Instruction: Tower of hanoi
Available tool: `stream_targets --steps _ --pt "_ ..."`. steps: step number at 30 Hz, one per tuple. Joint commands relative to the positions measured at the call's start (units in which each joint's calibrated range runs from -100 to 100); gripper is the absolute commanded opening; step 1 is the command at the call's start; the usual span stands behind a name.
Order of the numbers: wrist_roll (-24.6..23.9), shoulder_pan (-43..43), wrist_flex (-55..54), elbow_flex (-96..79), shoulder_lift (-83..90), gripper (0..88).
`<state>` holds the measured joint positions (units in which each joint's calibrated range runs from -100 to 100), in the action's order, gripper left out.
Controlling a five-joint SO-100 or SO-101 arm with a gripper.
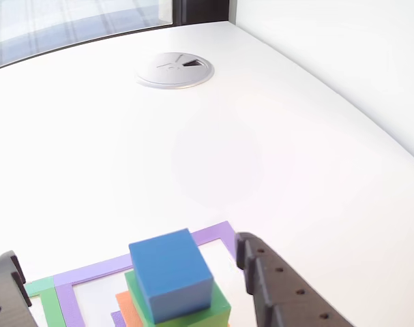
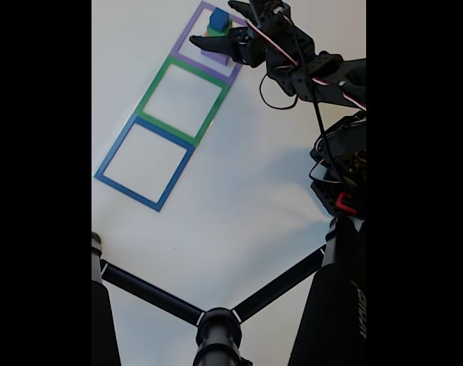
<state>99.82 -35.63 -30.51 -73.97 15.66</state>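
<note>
I see gripper (image 1: 131, 286) spread wide, fingers flanking blue cube (image 1: 171, 272) atop green block (image 1: 217, 305); orange block (image 1: 127, 306) below, purple block (image 1: 117, 318) probably lowest, inside purple outline (image 1: 213, 235).

The blue cube (image 1: 171, 272) tops the green block (image 1: 217, 308) between the spread black fingers (image 1: 271, 283) of the hand (image 1: 128, 276), on the white counter (image 1: 213, 157).
</note>
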Motion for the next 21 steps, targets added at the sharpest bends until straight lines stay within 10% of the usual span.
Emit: stream_targets --steps 1,21 --pt "0.18 1.02 -2.69 2.79 -1.01 38.7" --pt "0.18 2.46 -4.71 1.52 -3.19 22.5"
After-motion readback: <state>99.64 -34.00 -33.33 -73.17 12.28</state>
